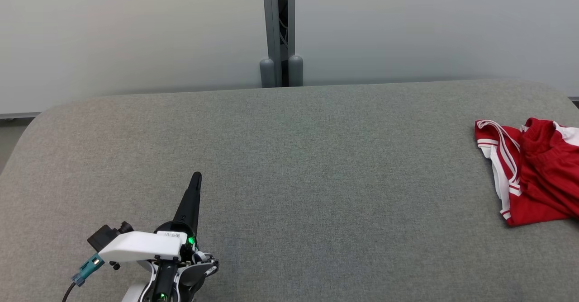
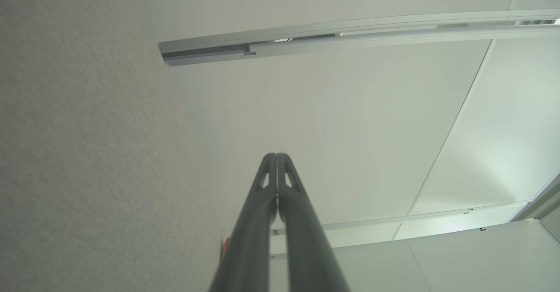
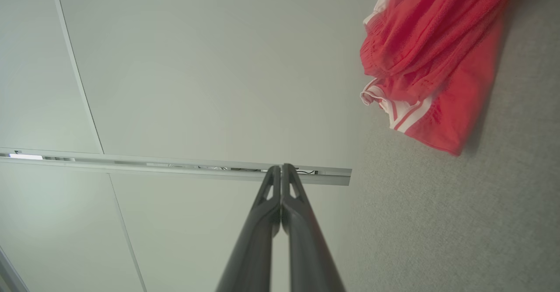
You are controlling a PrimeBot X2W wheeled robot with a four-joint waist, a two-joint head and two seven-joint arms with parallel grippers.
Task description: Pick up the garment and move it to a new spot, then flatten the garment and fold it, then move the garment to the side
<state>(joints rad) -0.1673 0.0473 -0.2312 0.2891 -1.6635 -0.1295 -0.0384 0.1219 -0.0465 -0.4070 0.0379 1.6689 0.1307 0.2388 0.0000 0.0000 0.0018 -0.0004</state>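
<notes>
Left pincer [image 1: 196, 176] points up-table, fingers pressed together, garment [image 1: 538, 175] well apart

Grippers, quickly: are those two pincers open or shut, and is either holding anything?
Left gripper: shut, holding nothing.
Right gripper: shut, holding nothing; the red garment lies apart from it.

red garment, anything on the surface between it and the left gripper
Nothing visible does. In the head view the left gripper, shut, is at the lower left and the red garment lies crumpled at the far right edge. The grey fabric surface between them is bare.
</notes>
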